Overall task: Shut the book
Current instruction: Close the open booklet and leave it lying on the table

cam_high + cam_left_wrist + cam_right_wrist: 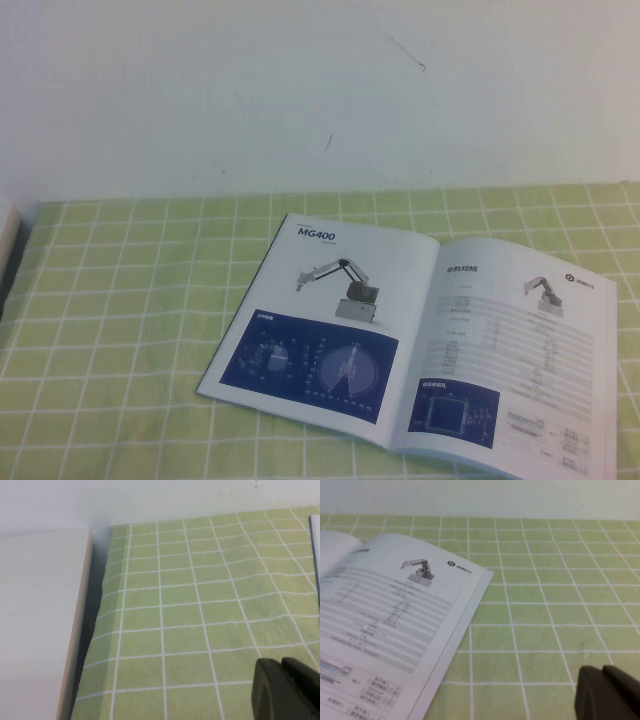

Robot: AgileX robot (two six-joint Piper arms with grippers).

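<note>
High view: raised, angled down over the surface. Wrist views: low, close behind left end effector and right end effector, flanking the book all three share

one book, a thin mg400 brochure, lying open with two pages showing. each page carries one printed photo of a robot arm, so two photos, and one dark blue diagram panel, so two panels. one green checked tablecloth under the book. one white wall behind the book. one white board at the cloth's edge, well to the left of the book. two grippers: one left gripper over the cloth left of the book, one right gripper over the cloth just right of the book.
</note>
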